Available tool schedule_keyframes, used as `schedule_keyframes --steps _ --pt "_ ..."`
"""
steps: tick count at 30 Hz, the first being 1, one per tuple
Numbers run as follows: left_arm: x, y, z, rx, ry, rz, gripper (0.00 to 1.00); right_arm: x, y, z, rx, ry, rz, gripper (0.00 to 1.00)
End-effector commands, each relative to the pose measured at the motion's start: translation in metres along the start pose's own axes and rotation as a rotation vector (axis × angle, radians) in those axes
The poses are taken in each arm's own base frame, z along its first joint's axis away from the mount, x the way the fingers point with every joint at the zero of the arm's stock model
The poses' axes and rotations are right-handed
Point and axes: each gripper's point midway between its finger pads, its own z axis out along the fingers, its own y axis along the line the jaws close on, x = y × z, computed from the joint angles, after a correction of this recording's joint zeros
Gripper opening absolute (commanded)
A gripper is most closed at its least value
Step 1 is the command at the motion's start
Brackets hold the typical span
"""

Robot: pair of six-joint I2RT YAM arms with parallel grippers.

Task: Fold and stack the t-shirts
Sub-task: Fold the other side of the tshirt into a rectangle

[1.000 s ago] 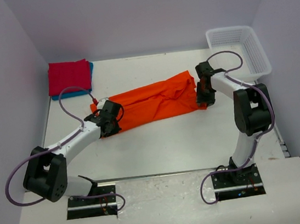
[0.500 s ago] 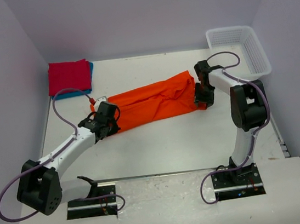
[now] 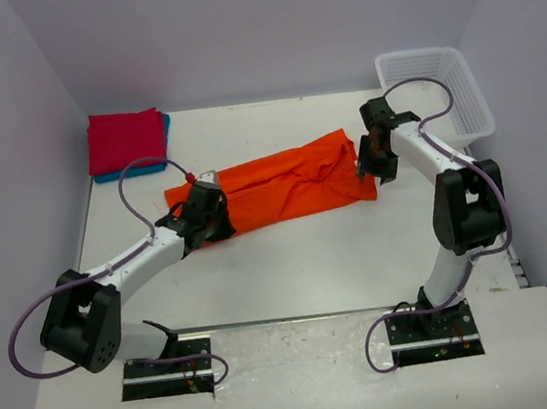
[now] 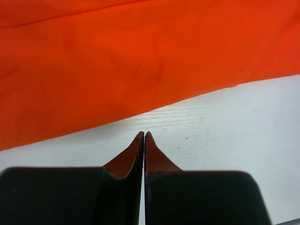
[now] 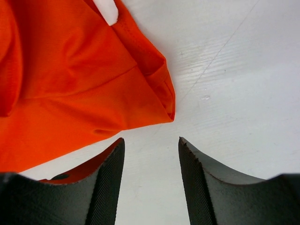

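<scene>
The orange t-shirt (image 3: 286, 185) lies folded into a long band across the middle of the table. The crimson t-shirt (image 3: 126, 139) lies folded at the back left on the blue t-shirt (image 3: 165, 128), of which only an edge shows. My left gripper (image 3: 217, 222) is at the orange shirt's left end; in the left wrist view it (image 4: 144, 136) is shut and empty over bare table, just short of the shirt's near edge (image 4: 140, 61). My right gripper (image 3: 368, 170) is at the shirt's right end, open (image 5: 151, 140) and empty, just short of the shirt's corner (image 5: 159, 89).
A white mesh basket (image 3: 465, 88) stands at the back right. A white label (image 5: 107, 10) shows on the orange shirt in the right wrist view. Grey walls close in the table on the left, back and right.
My left gripper has shifted slightly right along the orange shirt's left end. My right gripper has moved a little toward the back. The shirt lies much as before.
</scene>
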Motion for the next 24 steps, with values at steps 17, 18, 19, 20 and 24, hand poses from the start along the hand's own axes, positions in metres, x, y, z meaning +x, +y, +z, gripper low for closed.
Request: schedule_keyframes --steps 17,18,19,20,24 --pt "-0.03 -0.212 0.082 0.426 0.027 0.264 0.0 -0.023 0.003 -0.039 -0.065 -0.147 -0.03 0.0" --pt "-0.028 -0.212 0.084 0.423 0.032 0.267 0.0 -0.023 0.003 -0.038 -0.065 -0.145 -0.03 0.0" --pt "-0.027 -0.21 0.087 0.414 0.036 0.267 0.0 -0.023 0.003 -0.038 -0.066 -0.146 -0.031 0.0" --pt "-0.024 -0.209 0.093 0.404 0.043 0.268 0.0 -0.022 0.005 -0.038 -0.073 -0.141 -0.032 0.0" --pt "-0.01 -0.197 0.11 0.353 0.092 0.262 0.0 -0.021 0.006 -0.035 -0.075 -0.127 -0.03 0.0"
